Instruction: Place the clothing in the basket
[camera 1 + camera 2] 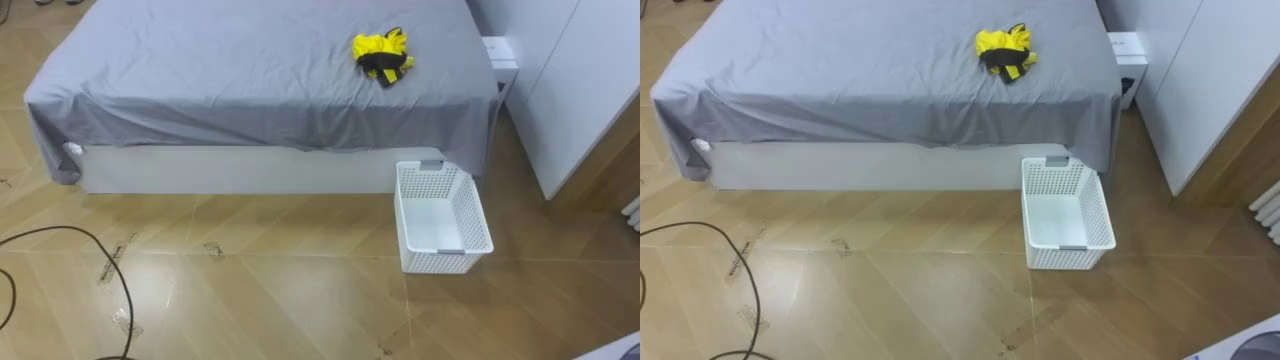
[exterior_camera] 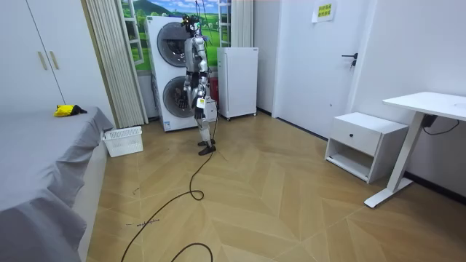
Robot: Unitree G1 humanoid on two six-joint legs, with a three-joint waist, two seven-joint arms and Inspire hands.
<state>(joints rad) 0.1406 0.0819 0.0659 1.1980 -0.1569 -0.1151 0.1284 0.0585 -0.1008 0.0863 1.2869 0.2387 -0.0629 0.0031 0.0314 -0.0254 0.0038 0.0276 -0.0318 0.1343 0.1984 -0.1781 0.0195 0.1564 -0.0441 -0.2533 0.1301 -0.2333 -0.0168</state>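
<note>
1. The step in hand is the approach, judging by where things lie. The yellow and black garment (image 1: 382, 55) lies bunched on the grey-sheeted bed (image 1: 250, 70), in the upper right of the eye views. The white slatted laundry basket (image 1: 445, 262) stands empty on the wood floor at centre right, against the bed's side and just below the garment's corner.
2. The left hand (image 2: 205, 106) hangs at hip level on the side nearer the room camera, and the right hand (image 2: 189, 94) is by the body's far side. Both are too small to tell how far open they are. With the only garment in view lying on the bed, neither seems to have hold of clothing.
3. The next move likely calls for walking across the open floor to the bed's basket end. The robot would then need to lean over the mattress edge to reach the garment.
4. The room view shows what the eye views cannot. The robot stands upright, well apart from the bed, in front of stacked washing machines (image 2: 169, 73) and beside a white fridge (image 2: 239, 80). A bedside cabinet (image 2: 364, 142) and a desk (image 2: 429, 105) are on the room view's right.
5. The eye views alone show the basket's bare inside.
</note>
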